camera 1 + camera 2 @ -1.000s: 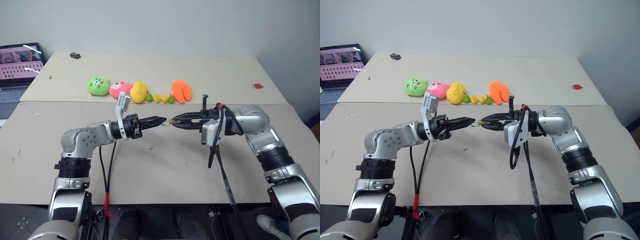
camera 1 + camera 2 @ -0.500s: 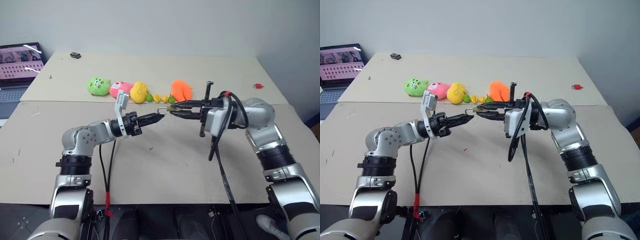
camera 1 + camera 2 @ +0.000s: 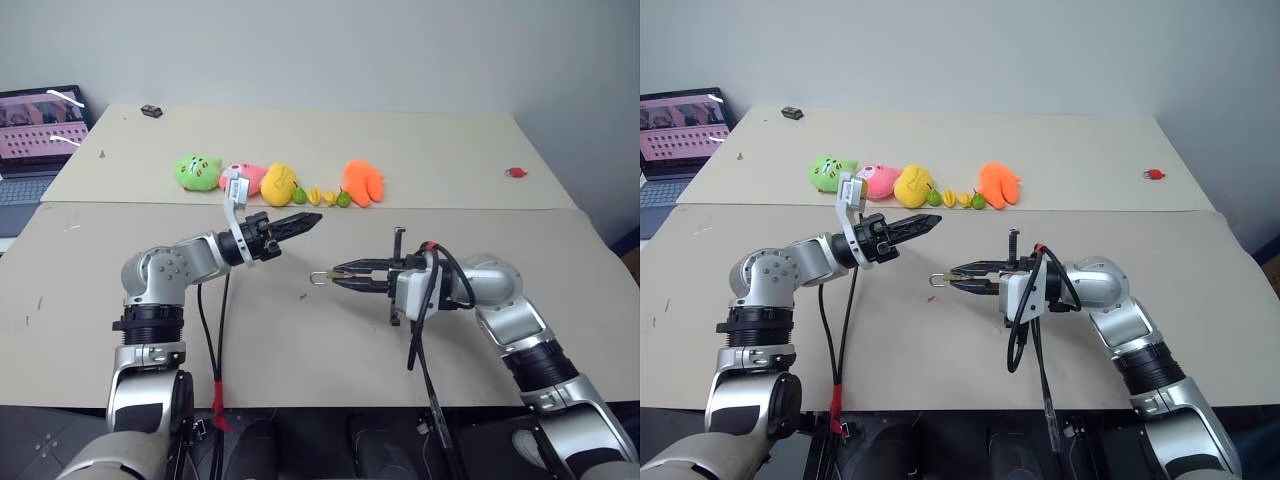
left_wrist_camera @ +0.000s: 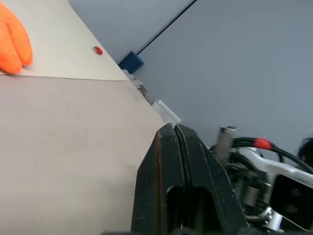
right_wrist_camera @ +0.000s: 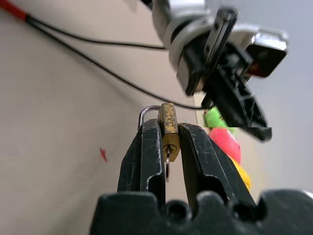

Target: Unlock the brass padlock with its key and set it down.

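My right gripper (image 3: 336, 276) hangs low over the near table, pointing left, shut on the brass padlock (image 5: 169, 128). The padlock's silvery shackle (image 3: 318, 278) pokes out past the fingertips. In the right wrist view a slim metal key (image 5: 167, 164) sticks out of the keyhole on the padlock's underside, between the fingers (image 5: 146, 156). I cannot tell whether the shackle is unlatched. My left gripper (image 3: 318, 216) is up and to the left of the padlock, apart from it and pointing right. It is shut (image 4: 175, 126) with nothing seen between its fingers.
A row of plush toys lies at the far table's front edge: green (image 3: 197, 171), pink (image 3: 240, 178), yellow (image 3: 278, 184) and orange (image 3: 362, 182), with small toy fruits (image 3: 325, 197) among them. A small red object (image 3: 515, 172) sits far right, a laptop (image 3: 35, 130) far left.
The grippers met at the padlock a second ago and have parted. The right one lifted the padlock, then dropped it lower and nearer to me. The left gripper tilted up slightly.
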